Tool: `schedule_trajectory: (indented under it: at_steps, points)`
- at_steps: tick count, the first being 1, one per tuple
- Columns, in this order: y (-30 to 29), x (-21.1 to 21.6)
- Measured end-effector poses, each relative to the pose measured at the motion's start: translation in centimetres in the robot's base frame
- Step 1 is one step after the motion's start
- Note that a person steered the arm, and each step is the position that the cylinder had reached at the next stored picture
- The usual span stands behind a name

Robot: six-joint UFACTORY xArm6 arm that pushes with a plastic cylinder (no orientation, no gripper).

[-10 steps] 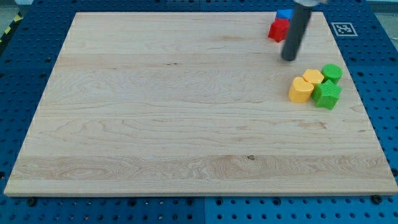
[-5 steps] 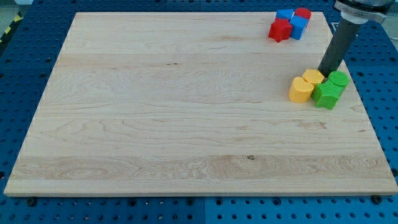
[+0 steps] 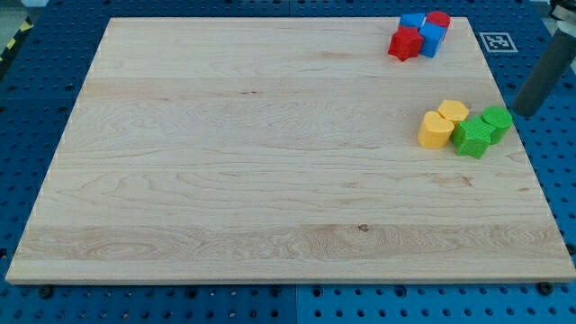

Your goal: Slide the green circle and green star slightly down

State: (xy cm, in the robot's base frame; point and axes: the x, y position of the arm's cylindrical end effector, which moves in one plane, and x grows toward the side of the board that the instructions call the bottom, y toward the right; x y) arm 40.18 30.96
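Centrally, a pale wooden board with visible grain is lying on blue perforated panel. My tip is resting just right of the green circle, itself touching the green star. Yellow blocks are adjoining leftward. Red and blue blocks are clustering top right. A fiducial tag is showing; no legible writing.

Single camera, raised, angled down from the near edge, whole wooden board in frame
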Motion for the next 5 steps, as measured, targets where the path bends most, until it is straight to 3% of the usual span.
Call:
schedule_trajectory:
  at_steps: [5]
  points:
    - [-5.9, 3.7]
